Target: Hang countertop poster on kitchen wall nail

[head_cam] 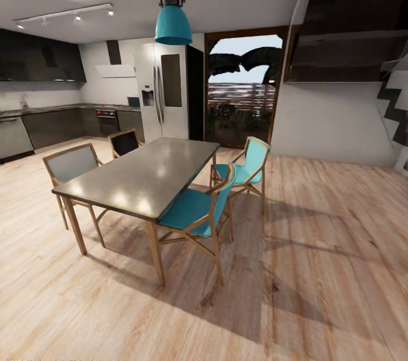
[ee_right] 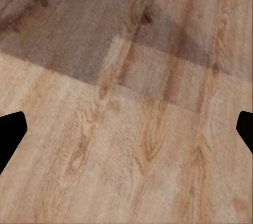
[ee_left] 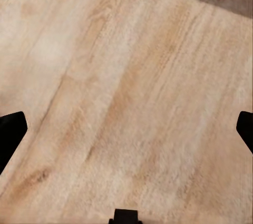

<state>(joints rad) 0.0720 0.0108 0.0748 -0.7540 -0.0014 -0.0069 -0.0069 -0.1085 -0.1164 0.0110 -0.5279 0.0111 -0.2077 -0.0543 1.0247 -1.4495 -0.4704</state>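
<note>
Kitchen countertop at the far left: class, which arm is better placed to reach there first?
Left, tentatively: the kitchen countertop lies far off to the robot's left. Both grippers, left and right, hang open over the wood floor.

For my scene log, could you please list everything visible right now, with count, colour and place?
dining table: 1, grey top, wooden legs, middle of floor
chairs: 4; two teal on the table's right side, one grey and one dark on its left
pendant lamp: 1, teal, above table
fridge: 1, silver, back wall
kitchen countertop: 1, grey, far left over dark cabinets
oven: 1, dark, under countertop
window: 1, tall, brown frame, back wall
floor: pale wood planks
left tool: black fingertips wide apart, over floor
right tool: black fingertips wide apart, over floor
</note>
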